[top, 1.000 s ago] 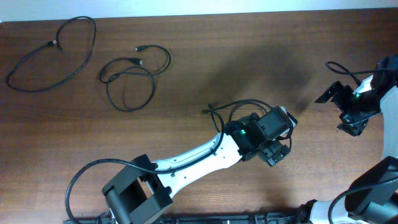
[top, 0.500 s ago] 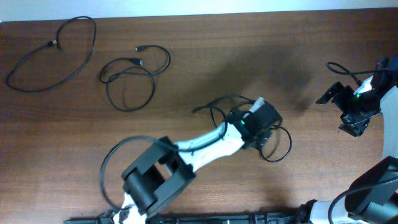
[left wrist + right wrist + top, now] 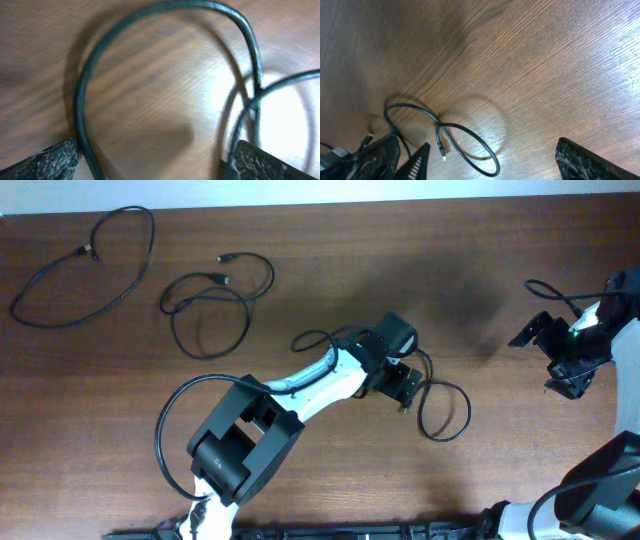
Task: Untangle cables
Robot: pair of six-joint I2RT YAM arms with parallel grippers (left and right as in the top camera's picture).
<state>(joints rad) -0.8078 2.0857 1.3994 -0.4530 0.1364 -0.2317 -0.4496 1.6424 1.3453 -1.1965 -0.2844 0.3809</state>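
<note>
Three thin black cables lie apart on the wooden table. One forms a big loop [image 3: 85, 265] at the far left, and a second lies coiled [image 3: 210, 305] to its right. The third cable [image 3: 445, 410] runs under my left gripper [image 3: 400, 388] in the middle and loops out to its right. In the left wrist view this cable [image 3: 150, 20] arches over the wood. Its strands pass just inside both fingertips, and my left gripper [image 3: 155, 167] stands open around them. My right gripper [image 3: 548, 358] hangs open at the right edge, far from the cables. From its wrist, the loop [image 3: 470, 145] and a metal plug tip [image 3: 443, 156] show.
The table's back edge [image 3: 320, 205] runs along the top of the overhead view. A thicker black wire [image 3: 545, 288] fixed to the right arm curls above it. The left arm's white link [image 3: 320, 380] crosses the table's middle, with its black base [image 3: 235, 450] at the front.
My left gripper has moved down and to the left along the third cable, uncovering its loop on the right. The arm's base link swung right. The right arm stayed put.
</note>
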